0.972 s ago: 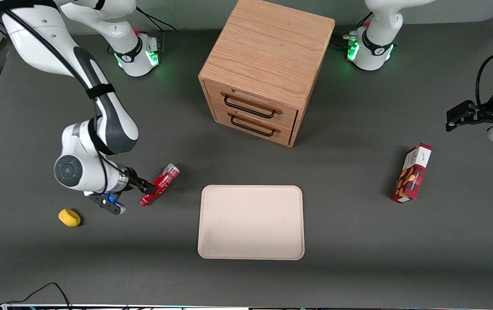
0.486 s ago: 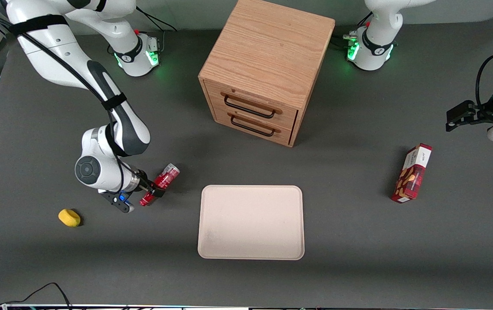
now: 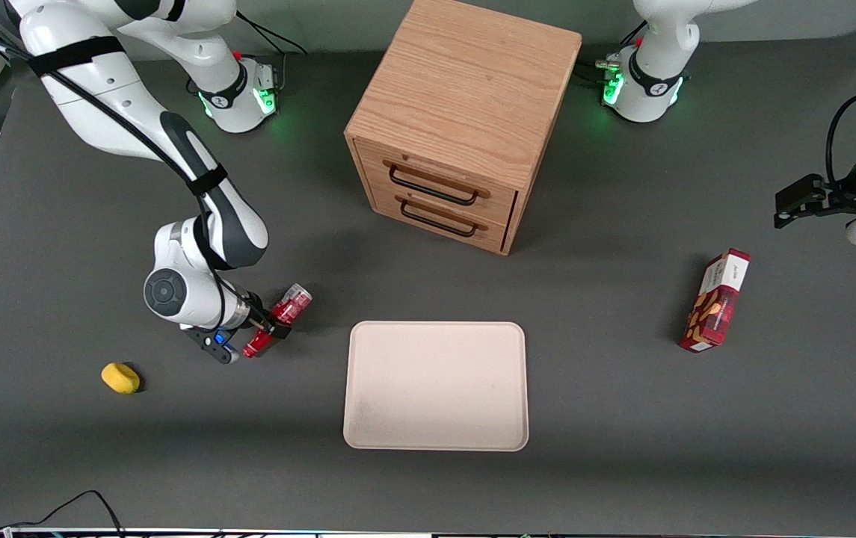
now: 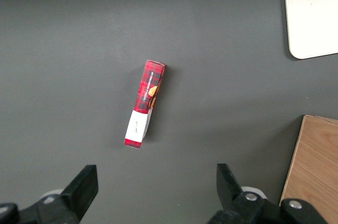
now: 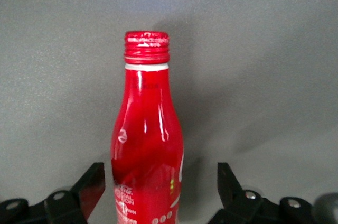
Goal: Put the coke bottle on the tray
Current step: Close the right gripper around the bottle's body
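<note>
Bottle: the small slim red coke bottle with red cap and clear base end (image 3: 279,320) lies on its side on the dark grey table (image 3: 622,418), near the tray's corner that faces the working arm and the cabinet, not touching it.
Tray: the large flat beige rectangular tray with rounded corners (image 3: 436,385) carries nothing.
Gripper: the right arm's black two-finger gripper (image 3: 271,326) sits low at the bottle's middle.
Fingers: spread wide, one on each side of the bottle body in the right wrist view (image 5: 147,150); no contact visible, nothing held.
Done: approach and straddle of the bottle.
Left: close, lift, carry over the tray, set down, release.
Stage: judged early, just ahead of the grasp.
</note>
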